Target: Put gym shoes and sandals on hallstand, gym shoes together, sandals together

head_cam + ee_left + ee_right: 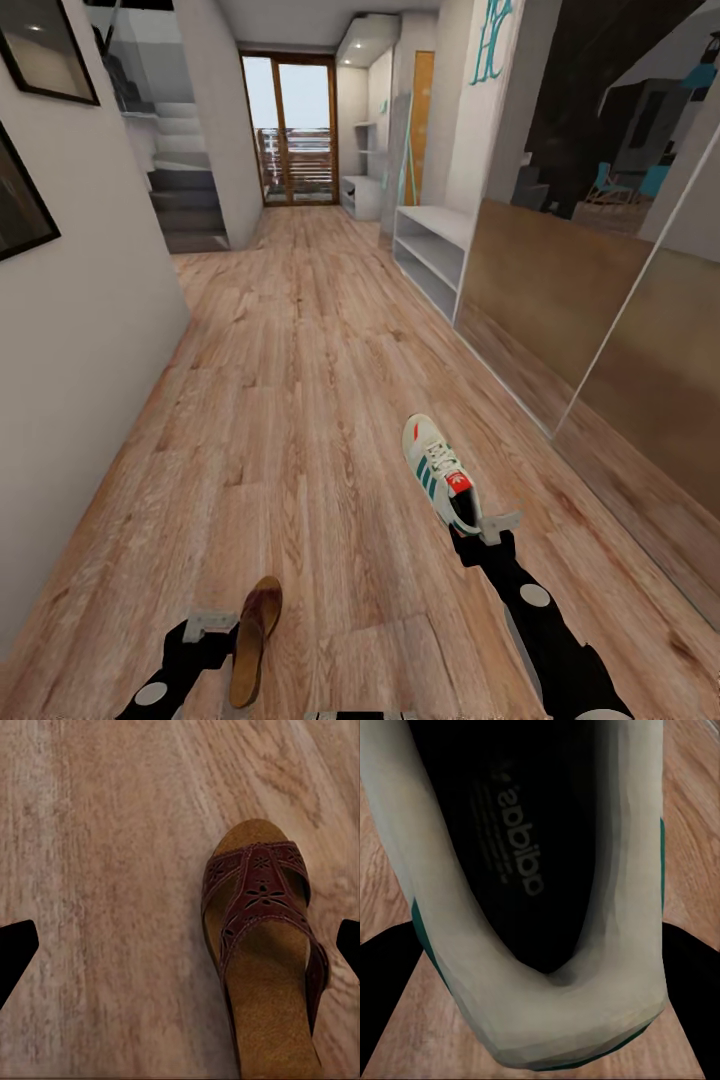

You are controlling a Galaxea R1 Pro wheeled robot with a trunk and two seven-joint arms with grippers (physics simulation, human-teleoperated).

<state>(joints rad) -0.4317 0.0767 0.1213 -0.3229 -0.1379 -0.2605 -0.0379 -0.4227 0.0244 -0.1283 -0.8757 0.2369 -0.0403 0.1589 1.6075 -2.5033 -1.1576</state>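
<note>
1. The right gripper [478, 528] is closed on the heel of one gym shoe [441, 477]. In the right wrist view the white heel collar [585, 1020] lies between the two dark fingers, and the black insole is seen from above. The heel is a firm edge, so I think it was chosen as the place to hold.

2. The shoe points forward, away from the robot, with the toe toward the far end of the corridor. I judge it is carried above the floor [300, 350], but the pictures do not prove the gap.

3. The left gripper [225, 628] is open above a brown sandal [254, 640] on the floor. In the left wrist view the fingers [15, 952] stand wide apart with the sandal [262, 967] near one of them, so it is not gripped yet.

4. The sandal also points forward, so both pieces can go onto a shelf toe first.

5. The pale grey shoe rack [432, 250] stands well ahead at the right wall, its two low shelves open toward the corridor. The robot must drive closer before it can place anything.

6. The risk is that the sandal slips, because the hold looks loose.
</note>
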